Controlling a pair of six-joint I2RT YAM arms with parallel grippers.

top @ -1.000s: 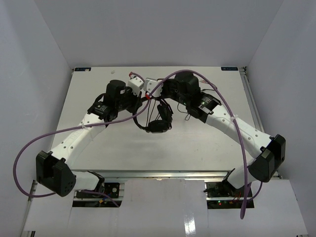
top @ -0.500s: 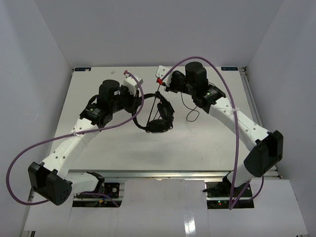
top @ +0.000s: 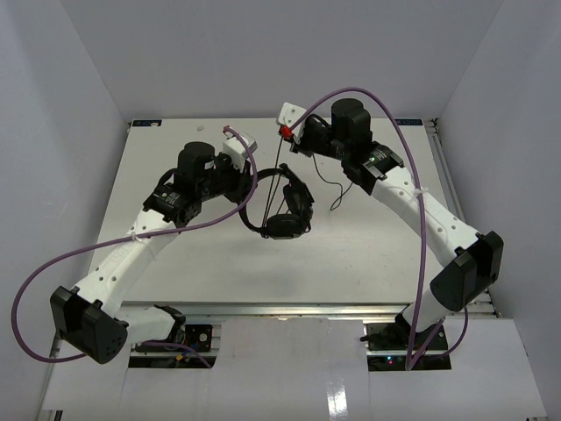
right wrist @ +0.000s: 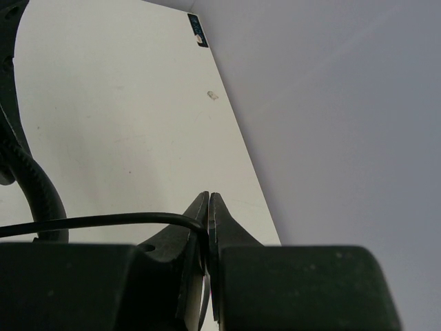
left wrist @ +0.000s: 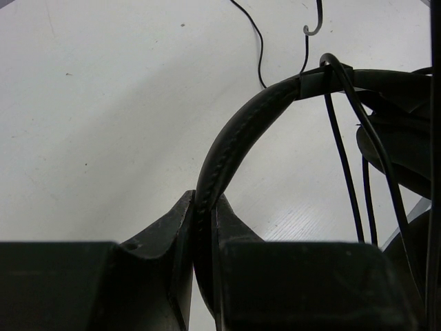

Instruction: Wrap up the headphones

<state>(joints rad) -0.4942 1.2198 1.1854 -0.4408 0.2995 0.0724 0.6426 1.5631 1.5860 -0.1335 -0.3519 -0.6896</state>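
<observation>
The black headphones hang tilted over the middle of the table, earcups low. My left gripper is shut on their padded headband, which rises out from between the jaws. Thin black cable crosses over the headband near the earcup. My right gripper is raised behind the headphones, toward the back of the table. It is shut on the thin cable, which enters the closed jaws from the left. The slack cable trails onto the table on the right.
Thick purple arm cables arc above both arms. The white table is bounded by grey walls on three sides; its back edge lies just past the right gripper. A loose cable strand lies on the table beyond the headband.
The right gripper has drawn away from the left one, up and toward the back right, with the cable in it. The left arm has swung slightly left, still holding the headband.
</observation>
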